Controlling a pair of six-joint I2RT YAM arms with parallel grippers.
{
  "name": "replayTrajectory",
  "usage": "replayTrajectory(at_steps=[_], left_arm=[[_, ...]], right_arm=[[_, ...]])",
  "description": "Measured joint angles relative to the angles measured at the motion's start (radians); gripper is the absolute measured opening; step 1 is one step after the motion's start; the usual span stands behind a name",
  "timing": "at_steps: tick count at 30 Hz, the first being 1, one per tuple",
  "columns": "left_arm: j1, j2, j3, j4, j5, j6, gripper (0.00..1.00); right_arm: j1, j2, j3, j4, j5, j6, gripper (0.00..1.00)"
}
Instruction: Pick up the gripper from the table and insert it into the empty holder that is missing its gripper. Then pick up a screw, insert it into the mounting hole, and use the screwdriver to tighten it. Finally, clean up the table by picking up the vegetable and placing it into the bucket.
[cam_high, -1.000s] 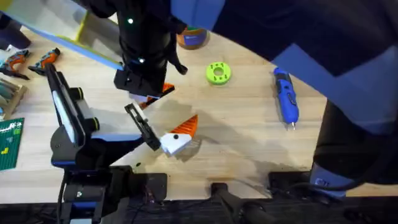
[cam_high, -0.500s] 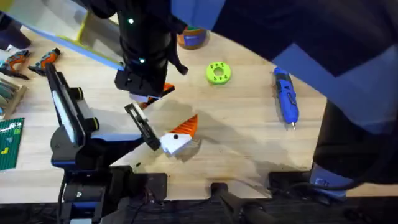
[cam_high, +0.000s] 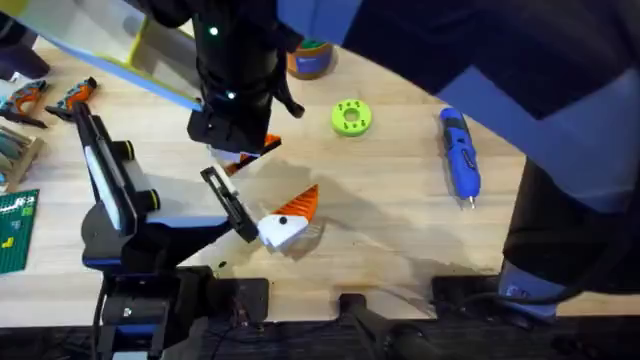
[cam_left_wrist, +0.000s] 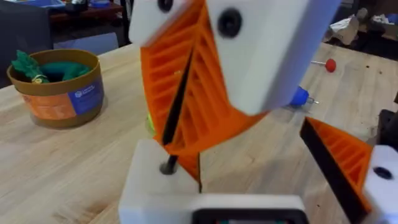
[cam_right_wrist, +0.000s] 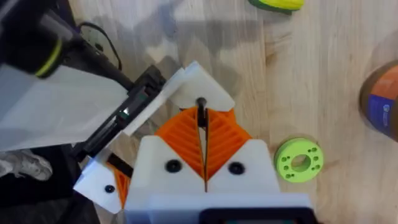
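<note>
My right gripper (cam_right_wrist: 202, 134) reaches across the table, and its orange ribbed pads (cam_left_wrist: 205, 106) are shut on a thin black screw (cam_right_wrist: 200, 115). The screw's tip stands on the white holder (cam_left_wrist: 155, 186) at the end of my left arm. My left gripper (cam_high: 290, 215) is open; its other finger carries an orange wedge (cam_left_wrist: 339, 155). An orange sliver shows beside the screw, and I cannot tell if it is the gripper. The blue screwdriver (cam_high: 460, 155) lies at the right. The yellow-green vegetable (cam_right_wrist: 277, 3) lies beyond the holder. The bucket (cam_left_wrist: 59, 87) stands at the far side.
A lime-green disc with holes (cam_high: 350, 117) lies between the bucket (cam_high: 310, 60) and the screwdriver. A rod with a red handle (cam_left_wrist: 329, 64) lies farther off. Tools and a green board (cam_high: 15, 230) sit at the left edge. A green toy lies inside the bucket.
The right gripper has stayed still over the holder. Nothing else has moved.
</note>
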Motion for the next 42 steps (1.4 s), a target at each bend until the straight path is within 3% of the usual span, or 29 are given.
replayTrajectory(at_steps=[42], left_arm=[[0.0, 0.0, 0.0, 0.001, -0.013, -0.015, 0.986]], right_arm=[[0.003, 0.018, 0.002, 0.015, -0.001, 0.02, 0.006]])
